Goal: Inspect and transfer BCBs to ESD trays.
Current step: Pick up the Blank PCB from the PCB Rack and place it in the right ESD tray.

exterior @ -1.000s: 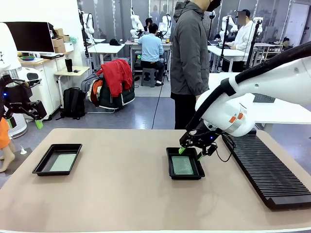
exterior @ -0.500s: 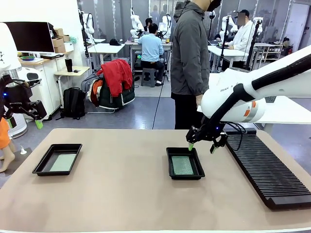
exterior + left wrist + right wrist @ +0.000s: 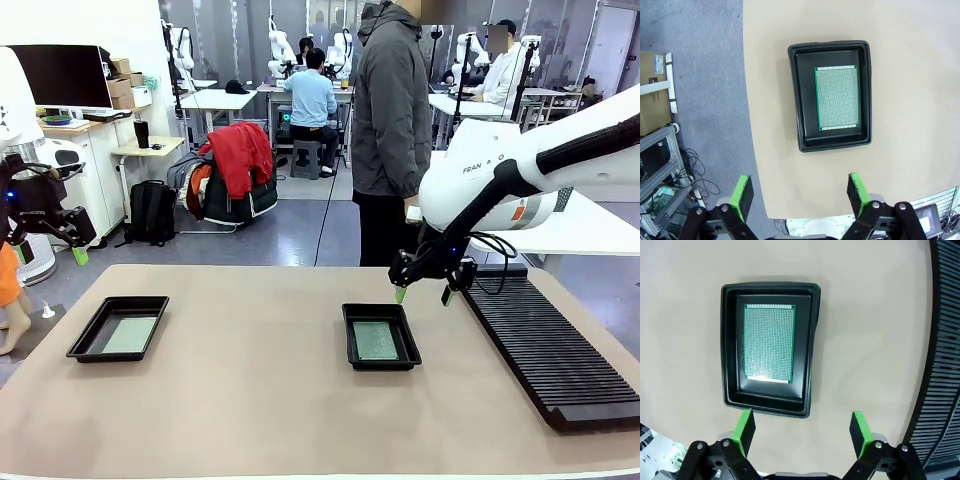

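BCBs are what I'm tracking: one thin pale green-grey rectangular board (image 3: 377,340) lies flat inside the shallow black plastic tray (image 3: 349,318) at the centre of the front frame, and a second board (image 3: 131,334) lies in the matching black tray (image 3: 92,328) at lower left. On my right wrist camera the central board (image 3: 769,343) sits toward the left wall of its tray (image 3: 811,350), upper left of frame. My right gripper (image 3: 423,293) hangs above the tabletop just up and right of the central tray, fingers spread, holding nothing. My left gripper (image 3: 800,194) is also spread wide and empty, high up and left of the other tray (image 3: 796,100). The long black ribbed rack (image 3: 545,345) runs down the right side of the beige table (image 3: 260,400).
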Motion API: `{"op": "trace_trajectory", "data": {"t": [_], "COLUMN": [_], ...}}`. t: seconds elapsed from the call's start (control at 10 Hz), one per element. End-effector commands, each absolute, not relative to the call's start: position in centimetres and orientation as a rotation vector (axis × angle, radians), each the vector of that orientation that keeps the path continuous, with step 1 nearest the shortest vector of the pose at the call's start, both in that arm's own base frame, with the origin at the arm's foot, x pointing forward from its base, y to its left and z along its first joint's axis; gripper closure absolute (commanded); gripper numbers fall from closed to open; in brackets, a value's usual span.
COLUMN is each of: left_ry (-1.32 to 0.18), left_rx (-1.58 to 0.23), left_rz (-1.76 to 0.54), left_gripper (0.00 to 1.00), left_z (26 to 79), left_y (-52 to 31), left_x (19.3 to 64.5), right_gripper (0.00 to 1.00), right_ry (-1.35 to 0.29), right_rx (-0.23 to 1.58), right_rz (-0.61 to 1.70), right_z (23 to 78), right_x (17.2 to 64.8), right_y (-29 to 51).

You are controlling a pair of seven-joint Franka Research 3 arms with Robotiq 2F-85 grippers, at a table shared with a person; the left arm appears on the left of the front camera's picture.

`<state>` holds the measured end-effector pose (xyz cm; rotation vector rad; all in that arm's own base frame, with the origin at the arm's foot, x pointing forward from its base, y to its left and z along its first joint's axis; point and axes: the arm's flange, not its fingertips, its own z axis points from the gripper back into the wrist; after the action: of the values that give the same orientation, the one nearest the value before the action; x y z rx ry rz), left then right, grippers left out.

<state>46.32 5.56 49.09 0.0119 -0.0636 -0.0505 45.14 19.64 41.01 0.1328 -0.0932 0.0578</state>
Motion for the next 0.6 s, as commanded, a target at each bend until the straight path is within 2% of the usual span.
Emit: {"op": "trace_trajectory", "data": {"t": [0.0, 0.5], "left_ry": [-0.067, -0.067], "left_rx": [0.013, 0.013], "left_rz": [-0.049, -0.049], "left_gripper": [0.0, 0.0], "left_z": [48.95, 48.95], "left_y": [5.62, 5.62], "left_x": [46.33, 46.33], "right_gripper": [0.0, 0.0], "right_ry": [-0.096, -0.096], "right_rx": [0.137, 0.137], "right_rz": [0.053, 0.053], "right_z": [40.75, 40.75], "right_x": [45.08, 45.08], "right_y": [19.58, 19.58]}}
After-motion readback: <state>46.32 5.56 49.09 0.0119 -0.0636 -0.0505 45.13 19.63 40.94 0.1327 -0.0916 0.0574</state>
